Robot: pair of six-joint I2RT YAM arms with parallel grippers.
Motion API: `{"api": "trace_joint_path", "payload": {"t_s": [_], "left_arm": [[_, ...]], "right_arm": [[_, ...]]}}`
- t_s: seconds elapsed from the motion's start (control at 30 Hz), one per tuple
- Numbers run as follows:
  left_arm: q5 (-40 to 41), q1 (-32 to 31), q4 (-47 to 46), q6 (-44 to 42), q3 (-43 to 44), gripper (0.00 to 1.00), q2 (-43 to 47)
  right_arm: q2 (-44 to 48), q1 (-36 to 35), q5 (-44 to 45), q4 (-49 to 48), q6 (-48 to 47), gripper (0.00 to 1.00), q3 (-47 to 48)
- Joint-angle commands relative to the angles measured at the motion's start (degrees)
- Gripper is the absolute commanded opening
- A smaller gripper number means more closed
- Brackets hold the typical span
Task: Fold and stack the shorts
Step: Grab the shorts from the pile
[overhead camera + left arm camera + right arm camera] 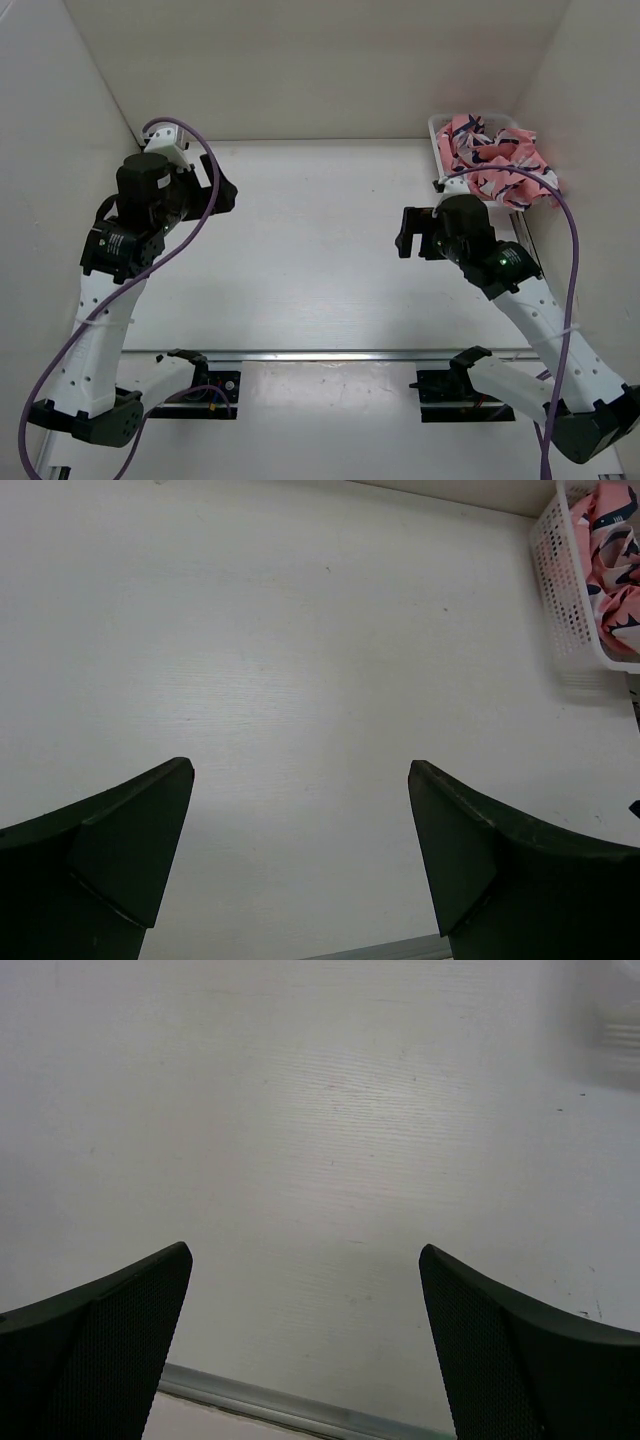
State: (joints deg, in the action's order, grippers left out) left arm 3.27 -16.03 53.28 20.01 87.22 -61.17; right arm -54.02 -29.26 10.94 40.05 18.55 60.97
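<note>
1. Table [320,250]: white, matte, with a faint wood grain; walls close its left, far and right edges.
2. Far right corner: a white plastic mesh basket [565,590] stands directly on it.
3. Near edge: a metal rail [330,354] runs left to right.

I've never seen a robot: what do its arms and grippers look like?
The left arm and right arm are white with black joints, each trailing a purple cable. The left gripper and right gripper have black wedge-shaped fingers.
</note>
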Motion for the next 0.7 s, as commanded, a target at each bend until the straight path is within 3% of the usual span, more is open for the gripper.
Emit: {"api": "trace_joint_path", "payload": {"t_s": [0.0,0.23,0.33,0.47,0.67], "left_arm": [[-2.04,-0.14,-1.42,-1.20,-1.18,1.00,1.05],[-2.21,-0.14,-1.95,-1.90,-2.23,1.00,1.58],[-2.83,-0.14,-1.95,-2.43,-2.23,1.00,1.58],[-2.21,-0.14,-2.48,-1.82,-3.28,1.00,1.58],[-8.80,-0.14,-2.48,-1.82,-2.59,1.00,-3.51]], "right_arm": [[-0.91,0.16,2.59,-0.68,-0.19,0.99,-0.33],[-5.03,0.69,12.34,-0.68,1.32,0.99,2.65],[-9.85,4.62,16.39,-1.21,1.85,0.99,6.08],[-22.07,16.31,8.41,3.27,2.03,0.99,19.07],[-41.41,24.50,14.10,7.49,3.51,0.99,40.87]]}}
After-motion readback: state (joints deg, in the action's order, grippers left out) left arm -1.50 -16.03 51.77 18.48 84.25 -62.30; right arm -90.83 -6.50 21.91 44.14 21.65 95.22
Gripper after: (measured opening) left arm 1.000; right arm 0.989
